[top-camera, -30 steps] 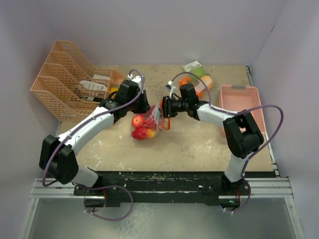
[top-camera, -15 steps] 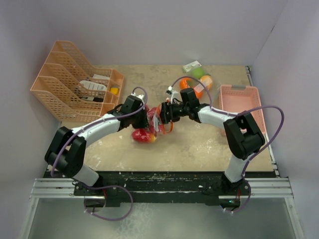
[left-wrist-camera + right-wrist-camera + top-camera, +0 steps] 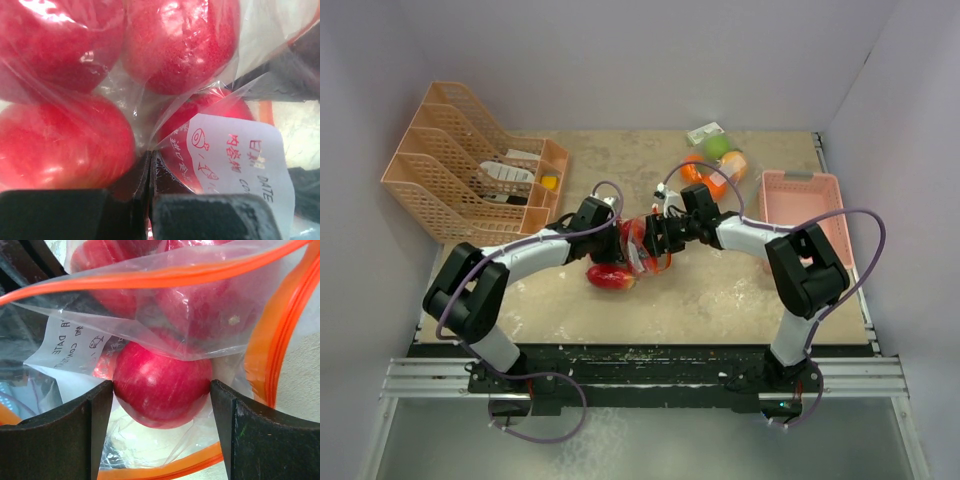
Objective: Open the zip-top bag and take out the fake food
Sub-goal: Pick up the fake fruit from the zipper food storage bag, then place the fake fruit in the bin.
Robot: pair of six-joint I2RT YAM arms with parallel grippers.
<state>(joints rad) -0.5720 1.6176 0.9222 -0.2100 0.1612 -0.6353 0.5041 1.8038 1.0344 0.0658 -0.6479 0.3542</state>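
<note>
The clear zip-top bag [image 3: 646,250] with an orange zip strip lies mid-table between my two grippers, its mouth open towards the right one. It holds several red apples [image 3: 180,45]. My left gripper [image 3: 616,240] is shut on a fold of the bag's film [image 3: 150,156], beside the white date label [image 3: 235,160]. My right gripper [image 3: 657,233] reaches into the open bag mouth [image 3: 270,340]. Its fingers [image 3: 100,425] touch both sides of one red apple [image 3: 160,375]. A long red fruit with a yellow end lies just left of and below the bag; I cannot tell if it is inside.
A second bag with oranges and a green apple [image 3: 716,160] lies at the back. A pink basket [image 3: 820,190] stands at the right edge. An orange file rack [image 3: 450,170] stands at the back left.
My left gripper has moved nearer, onto the bag. The bag has shifted right and bunched up between the grippers. My right gripper has moved slightly nearer, deeper into the bag.
</note>
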